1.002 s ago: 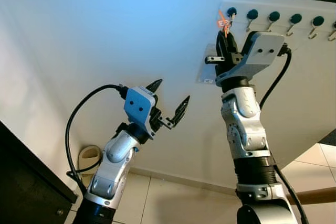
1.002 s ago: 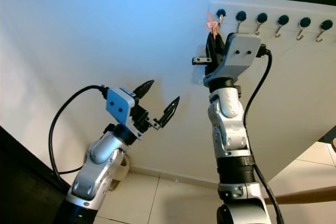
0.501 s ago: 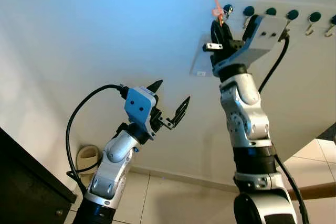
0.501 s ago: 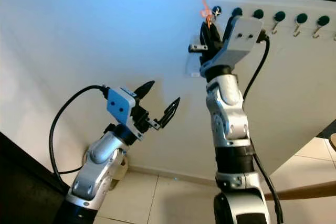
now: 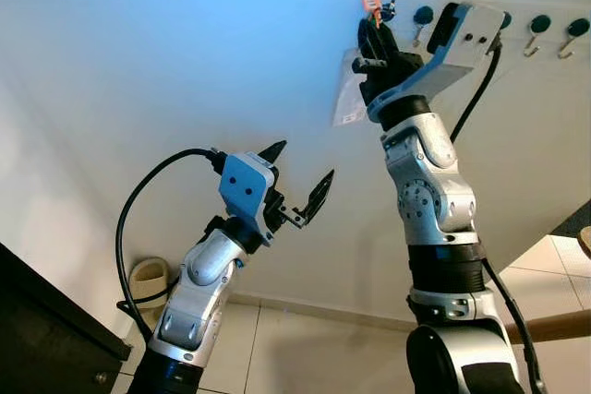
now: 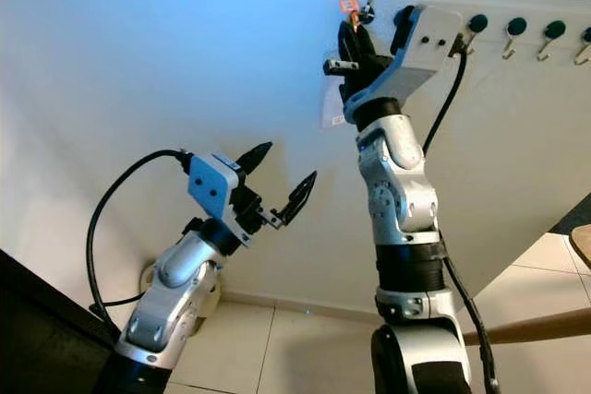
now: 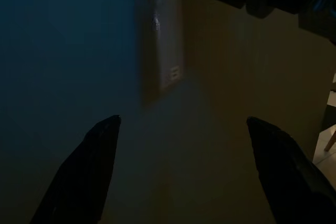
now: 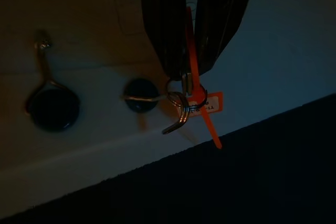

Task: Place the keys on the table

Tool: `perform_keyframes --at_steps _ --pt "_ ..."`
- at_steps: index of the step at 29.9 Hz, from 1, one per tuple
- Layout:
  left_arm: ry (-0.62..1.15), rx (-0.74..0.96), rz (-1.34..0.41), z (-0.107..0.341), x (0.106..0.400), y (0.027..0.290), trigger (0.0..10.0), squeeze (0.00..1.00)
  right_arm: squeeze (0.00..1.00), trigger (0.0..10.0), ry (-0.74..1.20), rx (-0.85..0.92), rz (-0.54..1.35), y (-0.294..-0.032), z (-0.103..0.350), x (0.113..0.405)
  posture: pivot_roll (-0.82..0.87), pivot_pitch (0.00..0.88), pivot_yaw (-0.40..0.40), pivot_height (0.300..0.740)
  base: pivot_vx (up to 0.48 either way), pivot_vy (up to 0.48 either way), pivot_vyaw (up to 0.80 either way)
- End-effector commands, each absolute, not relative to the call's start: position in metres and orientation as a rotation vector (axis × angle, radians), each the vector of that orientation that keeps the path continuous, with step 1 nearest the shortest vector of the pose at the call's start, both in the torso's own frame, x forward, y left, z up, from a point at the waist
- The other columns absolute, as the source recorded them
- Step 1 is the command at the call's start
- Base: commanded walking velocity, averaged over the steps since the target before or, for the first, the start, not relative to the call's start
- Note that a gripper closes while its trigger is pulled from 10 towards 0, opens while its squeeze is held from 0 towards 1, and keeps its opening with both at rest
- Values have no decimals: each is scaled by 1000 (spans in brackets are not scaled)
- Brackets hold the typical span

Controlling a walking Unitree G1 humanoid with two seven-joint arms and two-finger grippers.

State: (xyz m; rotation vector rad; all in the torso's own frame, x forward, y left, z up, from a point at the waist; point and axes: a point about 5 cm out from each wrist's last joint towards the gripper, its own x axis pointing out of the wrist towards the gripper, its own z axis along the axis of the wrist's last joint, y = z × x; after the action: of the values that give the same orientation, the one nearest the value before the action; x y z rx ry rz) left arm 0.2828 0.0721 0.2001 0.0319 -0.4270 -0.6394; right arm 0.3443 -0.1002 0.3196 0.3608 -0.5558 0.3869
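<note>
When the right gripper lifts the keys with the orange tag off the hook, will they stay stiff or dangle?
The keys will probably dangle: loose rings hang at the tips of the right gripper, which is shut on them. The orange tag looks thin and likely floppy. The bunch seems small, probably light, though the ring may catch on the hook.

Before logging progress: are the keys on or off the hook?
Cannot tell: right end effector grips the keys beside the hook.

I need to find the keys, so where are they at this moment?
The keys, with an orange tag, are high on the wall at the leftmost hook of the rack, pinched in the raised right gripper.
</note>
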Motion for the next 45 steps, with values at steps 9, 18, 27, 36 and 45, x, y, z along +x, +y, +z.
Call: perform_keyframes --at_steps 9,18,27,36,45 --pt "-426 27 -656 201 281 68 10000 0 0 0 -544 261 498 -80 309 333 45 139 -22 740 0 0 0" --pt "-429 18 -655 202 280 67 10000 0 0 0 -463 50 293 -114 263 339 38 138 -19 740 0 0 0" --pt "-435 10 -655 203 281 66 10000 0 0 0 -550 -106 117 -138 254 337 38 132 -22 740 0 0 0" --pt "-436 10 -657 203 280 67 10000 0 0 4588 -634 -212 92 -134 254 330 40 127 -23 740 0 0 0" --pt "-437 7 -660 204 280 66 10000 0 0 10000 -819 -196 66 -129 273 320 40 134 -24 740 0 0 0"
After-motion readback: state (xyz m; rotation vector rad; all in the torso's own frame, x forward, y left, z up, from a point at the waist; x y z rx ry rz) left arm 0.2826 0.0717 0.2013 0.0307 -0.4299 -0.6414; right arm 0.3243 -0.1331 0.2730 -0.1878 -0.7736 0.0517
